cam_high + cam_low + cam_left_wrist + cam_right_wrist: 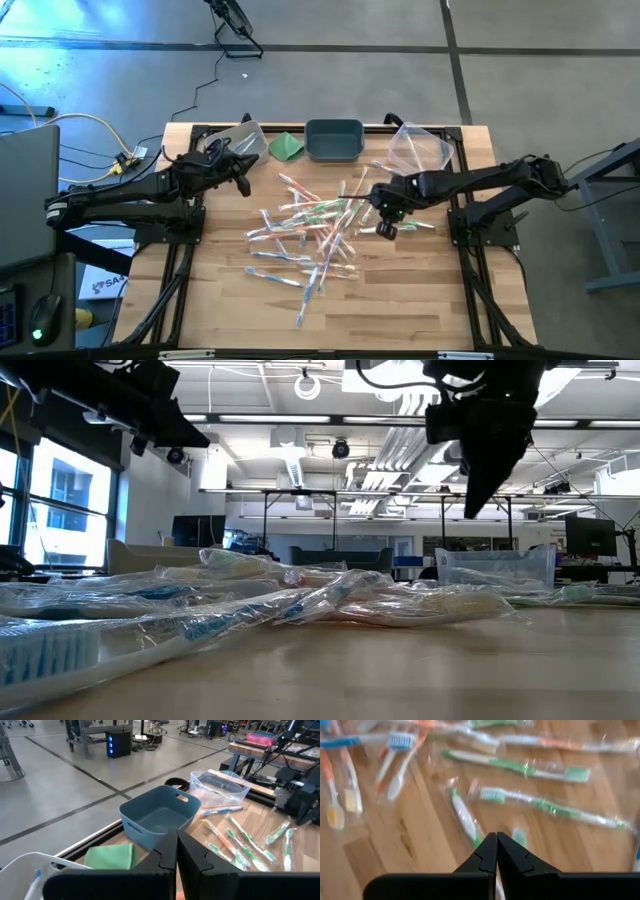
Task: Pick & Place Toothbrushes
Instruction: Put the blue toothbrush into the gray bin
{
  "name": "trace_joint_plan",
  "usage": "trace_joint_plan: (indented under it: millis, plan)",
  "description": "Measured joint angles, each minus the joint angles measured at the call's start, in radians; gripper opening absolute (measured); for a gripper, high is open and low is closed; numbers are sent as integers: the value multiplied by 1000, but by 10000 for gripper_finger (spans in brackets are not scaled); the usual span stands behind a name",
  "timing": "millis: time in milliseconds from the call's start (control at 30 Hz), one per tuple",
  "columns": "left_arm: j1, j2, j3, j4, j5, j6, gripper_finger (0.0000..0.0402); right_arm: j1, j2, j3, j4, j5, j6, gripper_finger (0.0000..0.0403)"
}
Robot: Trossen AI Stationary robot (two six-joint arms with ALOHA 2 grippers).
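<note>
While the left gripper (243, 185) hangs with its fingers pressed together and holding nothing near the table's back-left corner, 2 dark arms reach over a wooden table (400, 300). Just behind that claw sits a clear bin (240, 137), followed along the back edge by a folded green cloth (287, 147), a blue-grey bin (334, 140) and a second clear bin (418, 148) tilted at the back right. Spread across the middle of the table lie the toothbrushes (305, 235), many wrapped in clear film, with blue, green and orange parts, crossing one another in a loose heap. At the heap's right edge the right gripper (388, 229) points down above the brushes, its fingers (487, 852) closed tight and empty, green-handled brushes lying on the wood just beyond its tips.
</note>
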Motion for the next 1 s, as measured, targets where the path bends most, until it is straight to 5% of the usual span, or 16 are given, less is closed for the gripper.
trace_joint_plan:
  millis: [267, 500, 1000]
  plan:
    - [0, 0, 0, -6, 0, 0, 1, 12, 0, 0, -79, -91, 53, 37]
    - [0, 0, 0, -6, 0, 0, 1, 4, 5, 0, -72, -21, 58, 90]
    - [0, 0, 0, -6, 0, -26, 1, -3, 171, 0, 303, -132, -415, 91]
